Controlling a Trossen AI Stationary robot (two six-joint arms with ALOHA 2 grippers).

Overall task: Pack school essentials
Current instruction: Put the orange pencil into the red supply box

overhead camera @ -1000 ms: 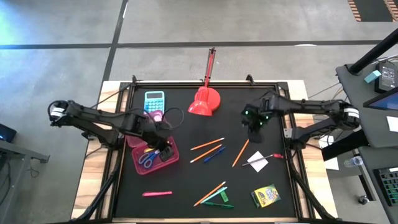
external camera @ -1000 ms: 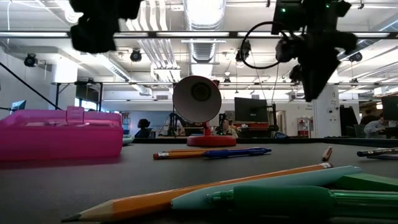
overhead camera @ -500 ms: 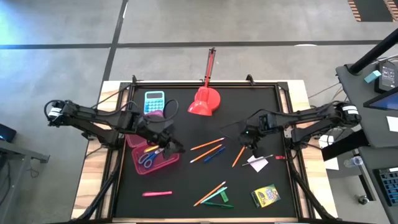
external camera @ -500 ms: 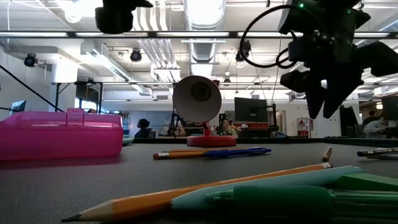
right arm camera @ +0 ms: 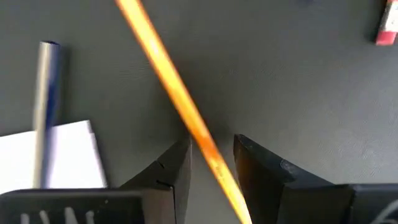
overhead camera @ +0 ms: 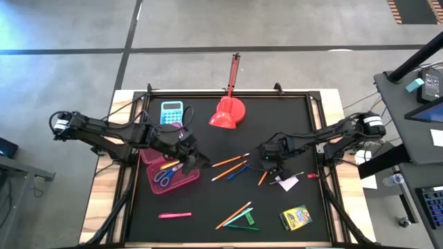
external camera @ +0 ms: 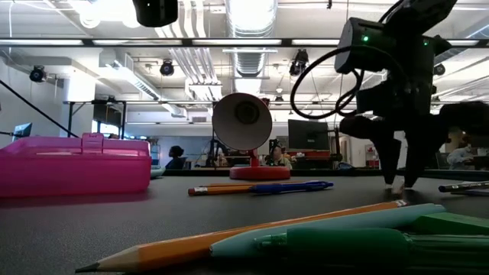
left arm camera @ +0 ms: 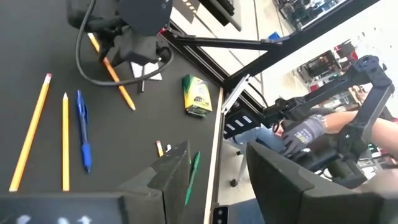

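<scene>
Am straddling orange pencil (right arm camera: 186,121) on worktop (overhead camera: 291,117) with right gripper (right arm camera: 211,165), part-open, nothing gripped yet; next: closing, lifting.

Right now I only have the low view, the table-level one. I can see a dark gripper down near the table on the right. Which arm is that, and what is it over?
Observer: That is the right gripper. It is down over the orange pencil that lies beside the white square.
Operator: Is it holding the pencil?
Observer: It is not clamped. In the right wrist view the pencil runs between its open fingers.
Operator: And the left one?
Observer: The left gripper is open and empty, above the right edge of the pink case.
</scene>
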